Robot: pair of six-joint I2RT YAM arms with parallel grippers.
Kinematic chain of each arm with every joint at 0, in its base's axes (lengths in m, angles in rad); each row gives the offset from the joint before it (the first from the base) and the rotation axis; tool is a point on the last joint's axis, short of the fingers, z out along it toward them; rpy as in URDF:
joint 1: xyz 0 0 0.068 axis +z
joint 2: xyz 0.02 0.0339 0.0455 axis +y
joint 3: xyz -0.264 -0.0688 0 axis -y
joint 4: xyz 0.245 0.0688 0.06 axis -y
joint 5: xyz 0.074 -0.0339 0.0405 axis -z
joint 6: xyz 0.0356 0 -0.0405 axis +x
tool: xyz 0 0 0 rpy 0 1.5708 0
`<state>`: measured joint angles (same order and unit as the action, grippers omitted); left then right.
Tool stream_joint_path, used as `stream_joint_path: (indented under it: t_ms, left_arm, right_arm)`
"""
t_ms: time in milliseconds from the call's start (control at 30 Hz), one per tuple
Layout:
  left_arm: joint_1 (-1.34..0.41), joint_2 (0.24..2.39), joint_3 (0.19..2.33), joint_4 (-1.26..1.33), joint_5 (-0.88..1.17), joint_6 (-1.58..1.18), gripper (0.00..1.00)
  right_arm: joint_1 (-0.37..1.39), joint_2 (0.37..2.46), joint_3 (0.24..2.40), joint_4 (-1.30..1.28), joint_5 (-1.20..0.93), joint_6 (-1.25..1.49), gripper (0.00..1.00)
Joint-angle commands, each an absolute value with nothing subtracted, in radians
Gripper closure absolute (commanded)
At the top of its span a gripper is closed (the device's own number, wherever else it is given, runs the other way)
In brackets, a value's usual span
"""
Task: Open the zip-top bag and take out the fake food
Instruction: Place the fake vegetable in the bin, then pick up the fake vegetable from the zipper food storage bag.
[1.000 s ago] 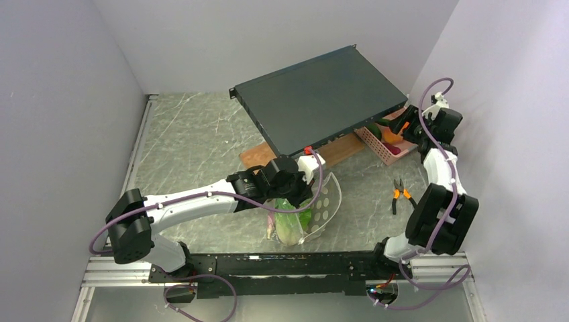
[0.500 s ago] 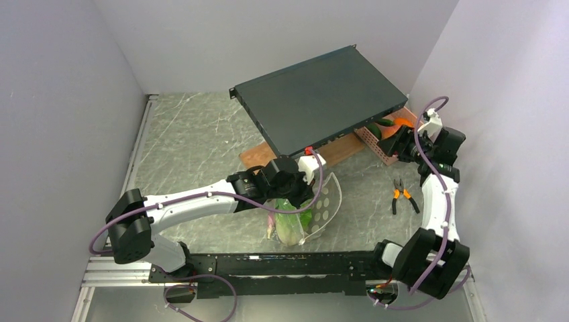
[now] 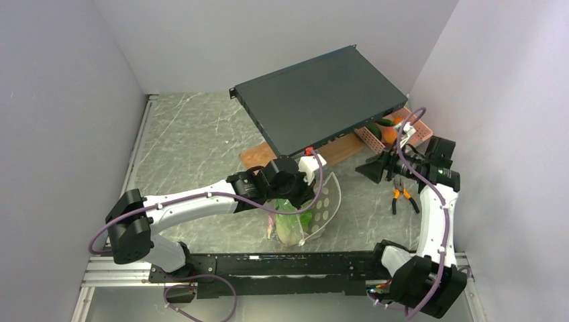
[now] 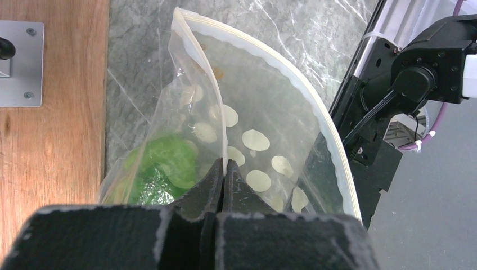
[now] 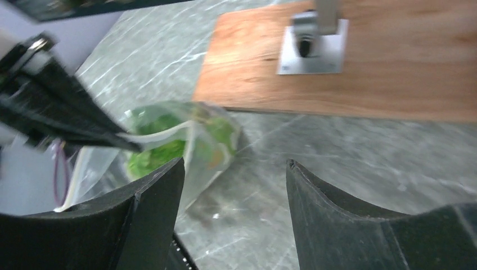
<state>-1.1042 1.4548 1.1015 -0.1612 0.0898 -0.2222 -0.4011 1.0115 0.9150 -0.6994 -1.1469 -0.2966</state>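
Observation:
The clear zip-top bag [image 3: 321,204] hangs open near the table's front edge, its mouth a wide arc in the left wrist view [image 4: 270,107]. My left gripper [image 3: 293,192] is shut on one lip of the bag's mouth [image 4: 223,169] and holds it up. A leafy green piece of fake food [image 3: 290,226] lies inside the bag [image 4: 160,169]. My right gripper [image 3: 370,170] is open and empty, right of the bag and pointing at it [image 5: 235,162]. The bag and green piece show blurred in the right wrist view [image 5: 191,143].
A large dark flat box [image 3: 322,97] stands raised over a wooden board [image 3: 265,154] at the back. A pink lattice basket [image 3: 421,131] holding orange and green toy pieces sits at the right. Orange-handled pliers [image 3: 401,194] lie below my right wrist.
My right arm has swung away from the pink basket, forward and left toward the bag, its gripper open. My left gripper and the bag have not moved.

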Motion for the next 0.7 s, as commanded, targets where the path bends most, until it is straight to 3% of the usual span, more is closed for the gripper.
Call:
stream_joint_path:
  t_ms: [0, 133, 400, 667]
  left_arm:
    - [-1.113, 1.422, 1.117, -0.105, 0.119, -0.213, 1.00]
    - [-1.115, 1.431, 1.131, -0.106, 0.128, -0.214, 1.00]
    - [-1.120, 1.443, 1.158, -0.106, 0.130, -0.221, 1.00]
    - [-1.124, 1.431, 1.160, -0.109, 0.115, -0.232, 1.00]
  right_arm:
    - [-0.297, 0.963, 0.980, -0.986, -1.305, -0.641, 0.33]
    - [-0.173, 0.898, 0.961, -0.990, -1.312, -0.711, 0.35]
    - [0.126, 0.819, 0.885, -0.753, -1.161, -0.561, 0.48]
    - [0.246, 0.853, 0.826, -0.752, -1.058, -0.648, 0.59]
